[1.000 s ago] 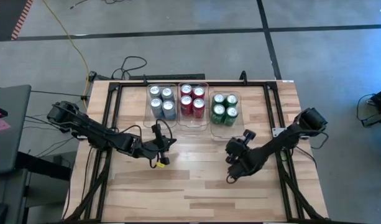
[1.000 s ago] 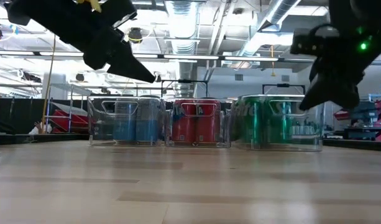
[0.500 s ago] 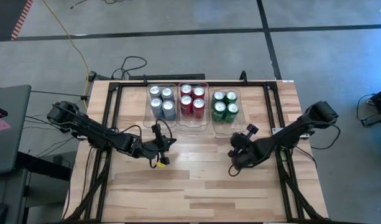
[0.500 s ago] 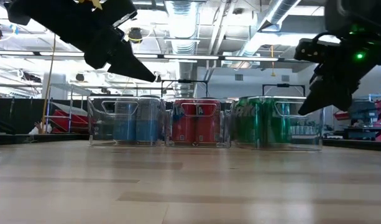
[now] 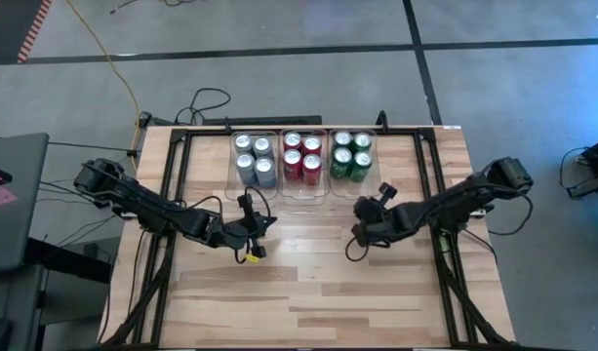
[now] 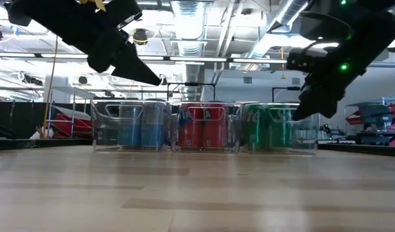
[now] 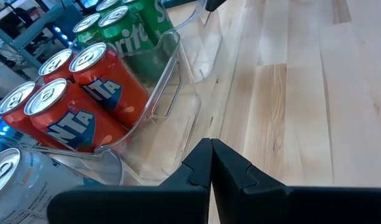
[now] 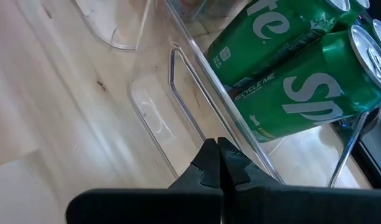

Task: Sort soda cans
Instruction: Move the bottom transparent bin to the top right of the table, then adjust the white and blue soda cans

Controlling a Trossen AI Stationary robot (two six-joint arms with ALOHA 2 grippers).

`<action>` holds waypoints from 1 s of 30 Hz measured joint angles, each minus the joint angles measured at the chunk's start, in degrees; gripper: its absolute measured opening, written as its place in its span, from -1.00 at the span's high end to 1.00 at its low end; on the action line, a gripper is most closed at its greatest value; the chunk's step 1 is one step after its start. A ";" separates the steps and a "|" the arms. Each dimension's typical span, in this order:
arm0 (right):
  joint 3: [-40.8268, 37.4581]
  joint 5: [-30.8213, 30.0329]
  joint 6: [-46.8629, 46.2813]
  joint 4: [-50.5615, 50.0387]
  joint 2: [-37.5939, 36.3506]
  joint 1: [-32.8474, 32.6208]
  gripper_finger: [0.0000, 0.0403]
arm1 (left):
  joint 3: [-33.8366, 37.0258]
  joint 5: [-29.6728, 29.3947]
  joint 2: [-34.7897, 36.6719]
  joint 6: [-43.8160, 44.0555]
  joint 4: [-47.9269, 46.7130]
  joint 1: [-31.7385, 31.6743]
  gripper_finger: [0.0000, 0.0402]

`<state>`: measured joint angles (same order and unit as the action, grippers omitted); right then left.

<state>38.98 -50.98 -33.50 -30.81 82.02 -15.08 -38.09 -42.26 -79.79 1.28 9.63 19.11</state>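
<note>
Both grippers hang closed and empty over the desk (image 5: 308, 283): left gripper (image 5: 252, 222) before the grey cans' bin (image 5: 253, 161), right gripper (image 5: 362, 229) at the green cans' bin (image 5: 351, 159). Beyond, red cans (image 5: 301, 156) fill the middle bin (image 5: 303, 190).

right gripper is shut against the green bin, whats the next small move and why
Probably back the right gripper away and stop. The green cans sit in their bin, which now lies roughly level with the red cans and silver cans bins. All twelve look sorted by colour, so more pushing seems unneeded. The left gripper waits shut nearby.
</note>
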 joint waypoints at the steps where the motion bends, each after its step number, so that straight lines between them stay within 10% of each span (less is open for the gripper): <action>1: 0.00 0.15 0.83 0.52 0.00 0.42 1.00 | 0.00 -0.01 0.00 -0.17 -0.07 0.00 1.00; 17: 0.00 2.04 -4.93 0.73 -2.65 -2.93 0.93 | 0.00 -2.54 2.51 -2.26 -2.78 0.22 1.00; 30: 0.00 1.77 -3.31 2.04 -20.92 -6.70 0.70 | 0.00 -3.98 21.42 -5.72 -10.46 0.22 1.00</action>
<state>38.98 -49.21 -36.82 -28.77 61.09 -21.78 -38.09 -46.24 -58.37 -4.43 -0.83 19.33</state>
